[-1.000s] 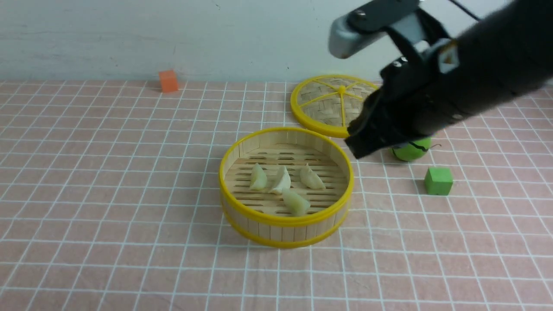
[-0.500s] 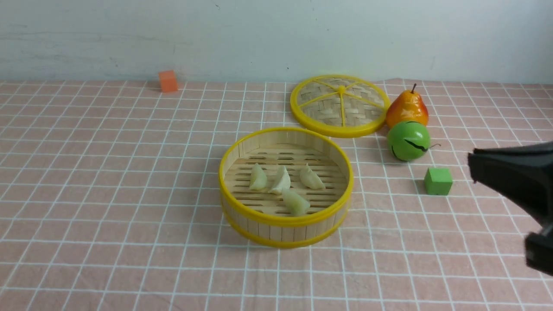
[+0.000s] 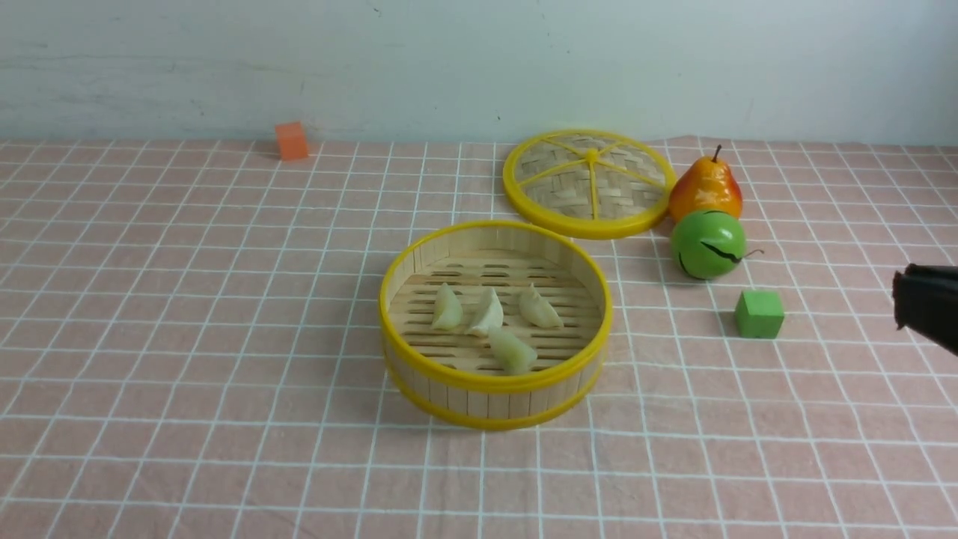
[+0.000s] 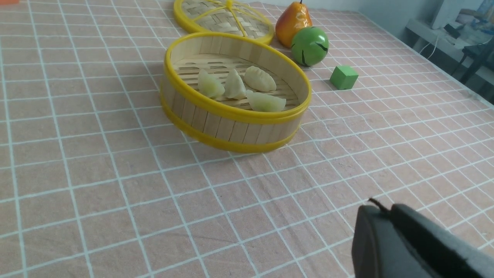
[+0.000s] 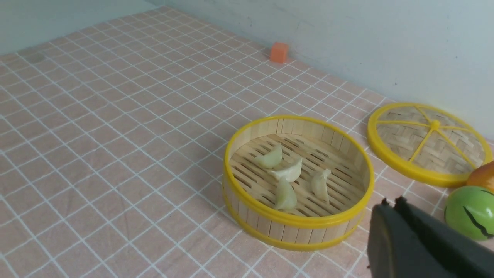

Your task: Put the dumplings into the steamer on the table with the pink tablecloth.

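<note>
The round bamboo steamer (image 3: 494,400) with yellow rims stands mid-table on the pink tablecloth (image 3: 187,299). Several pale dumplings (image 3: 486,314) lie on its slatted floor, as the wrist views also show for the steamer (image 4: 231,129) (image 5: 293,227) and the dumplings (image 4: 235,85) (image 5: 287,172). My right gripper (image 3: 902,299) shows only as a dark tip at the right edge, shut and empty, to the right of the steamer. In its own view the right gripper (image 5: 391,202) has its jaws pressed together. My left gripper (image 4: 382,210) is shut and empty, high over the cloth, well short of the steamer.
The flat woven lid (image 3: 587,183) lies behind the steamer to the right. Beside it are an orange-yellow pear (image 3: 705,189) and a green ball-like fruit (image 3: 707,243), with a green cube (image 3: 759,314) nearer. An orange cube (image 3: 291,141) sits by the back wall.
My right arm has pulled back from above the lid and fruit to the right edge, uncovering the pear and the green fruit. The steamer and dumplings have not moved.
</note>
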